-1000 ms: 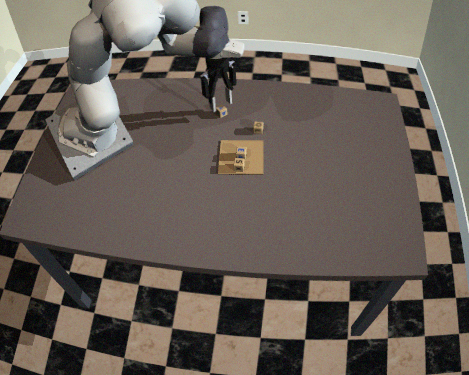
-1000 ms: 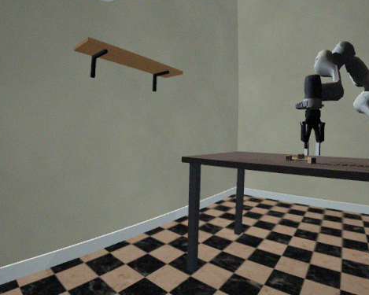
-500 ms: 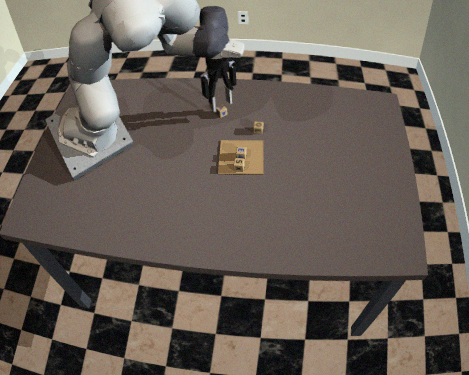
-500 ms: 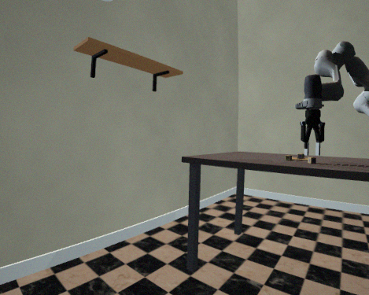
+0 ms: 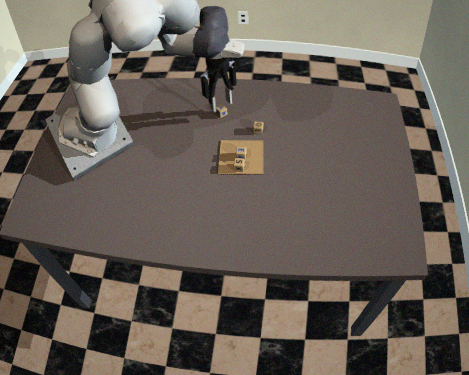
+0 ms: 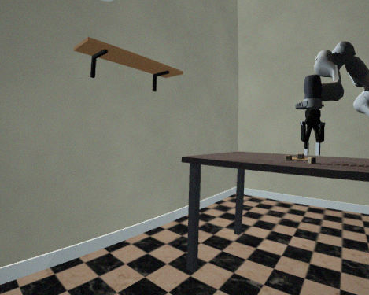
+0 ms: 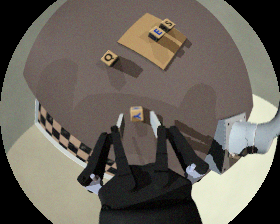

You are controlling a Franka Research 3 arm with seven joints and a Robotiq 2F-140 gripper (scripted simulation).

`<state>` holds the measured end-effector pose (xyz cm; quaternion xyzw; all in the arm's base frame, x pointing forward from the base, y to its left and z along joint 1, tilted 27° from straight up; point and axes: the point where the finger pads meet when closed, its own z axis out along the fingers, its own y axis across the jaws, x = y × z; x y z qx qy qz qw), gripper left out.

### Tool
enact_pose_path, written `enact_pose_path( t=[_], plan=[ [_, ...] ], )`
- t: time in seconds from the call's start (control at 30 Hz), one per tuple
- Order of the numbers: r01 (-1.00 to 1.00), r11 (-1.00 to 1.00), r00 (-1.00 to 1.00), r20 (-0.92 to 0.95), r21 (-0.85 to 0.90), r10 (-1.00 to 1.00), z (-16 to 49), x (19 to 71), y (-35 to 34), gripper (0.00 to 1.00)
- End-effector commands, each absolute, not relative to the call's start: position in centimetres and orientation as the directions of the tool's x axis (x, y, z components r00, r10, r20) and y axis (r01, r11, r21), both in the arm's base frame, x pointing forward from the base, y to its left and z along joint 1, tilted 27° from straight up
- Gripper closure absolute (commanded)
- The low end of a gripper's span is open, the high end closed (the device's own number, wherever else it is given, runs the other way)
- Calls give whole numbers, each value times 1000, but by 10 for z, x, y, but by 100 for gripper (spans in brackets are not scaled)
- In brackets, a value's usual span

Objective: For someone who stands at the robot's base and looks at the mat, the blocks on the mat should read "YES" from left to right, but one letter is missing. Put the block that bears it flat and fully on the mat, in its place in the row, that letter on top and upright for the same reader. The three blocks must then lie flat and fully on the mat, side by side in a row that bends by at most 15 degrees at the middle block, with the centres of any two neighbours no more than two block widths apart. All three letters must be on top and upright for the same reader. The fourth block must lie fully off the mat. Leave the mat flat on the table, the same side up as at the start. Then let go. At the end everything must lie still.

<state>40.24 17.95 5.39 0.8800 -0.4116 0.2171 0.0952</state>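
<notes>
The gripper (image 5: 221, 104) is hanging off the mat (image 5: 254, 167), out past the mat's edge on the back-wall side and well apart from it, pointing straight down at the table (image 5: 334, 200). In the wrist view the fingers are standing partly spread, and a small block (image 7: 136, 115) is sitting on the table right between their tips. They are flanking it, not pinching it, and the gripper is holding nothing. That block (image 5: 222, 111) is showing a blue letter Y on one face. From the side view the fingertips (image 6: 312, 151) are reaching down almost to the table top. A second loose block (image 5: 258, 127) is also lying off the mat, near the mat's same back-wall edge and closer to it than the first, with a dark round mark on top. On the mat two blocks are sitting just beside each other midway between the edge facing the robot's base and the opposite edge: the E block (image 5: 241, 151) on the back-wall side and the S block (image 5: 239, 164) on the other side of it. The mat is lying flat on the table.
</notes>
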Motion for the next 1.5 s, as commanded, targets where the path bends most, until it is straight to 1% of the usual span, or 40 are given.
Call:
enact_pose_path(
  t=[0.0, 0.37, 1.0, 1.47],
  plan=[
    [-767, -641, 565, 460, -13, -685, 54, 404, 179, 60],
    [-767, -641, 565, 460, -13, -685, 51, 405, 178, 60],
    [-767, -641, 565, 460, -13, -685, 23, 415, 167, 60],
    [-767, -641, 565, 460, -13, -685, 21, 415, 166, 60]
  ],
)
